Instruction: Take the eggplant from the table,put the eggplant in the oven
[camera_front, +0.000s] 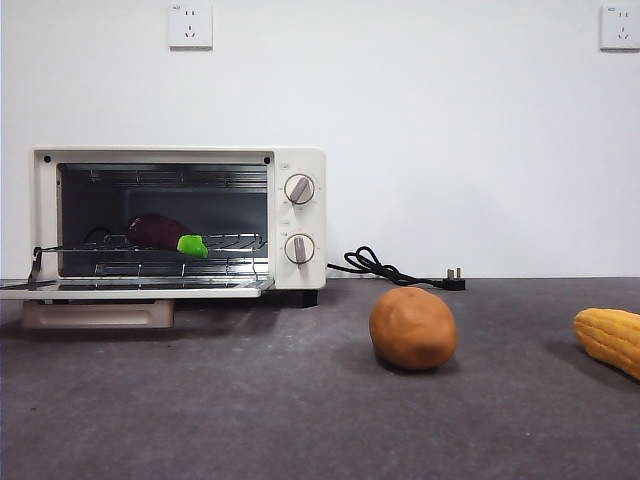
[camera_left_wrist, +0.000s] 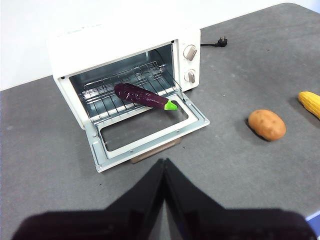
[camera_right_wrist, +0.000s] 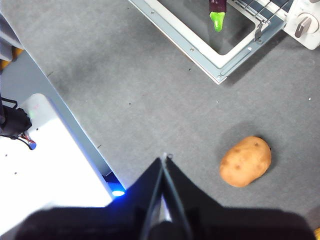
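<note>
The dark purple eggplant (camera_front: 160, 232) lies on the wire rack inside the cream-white oven (camera_front: 300, 160), its green stem cap (camera_left_wrist: 171, 105) pointing out over the lowered glass door (camera_left_wrist: 150, 131). The right wrist view catches only the eggplant's stem end (camera_right_wrist: 217, 17) above the open door (camera_right_wrist: 200, 47). My left gripper (camera_left_wrist: 164, 165) is shut and empty, held back above the grey table (camera_left_wrist: 225, 165) in front of the oven. My right gripper (camera_right_wrist: 164, 161) is shut and empty too, over the table near the potato. Neither gripper shows in the front view.
A brown potato (camera_front: 412, 328) sits mid-table, right of the oven. A yellow corn cob (camera_front: 610, 340) lies at the far right. The oven's black cord and plug (camera_front: 400, 270) trail behind. The table's edge and a white base (camera_right_wrist: 45, 165) show in the right wrist view.
</note>
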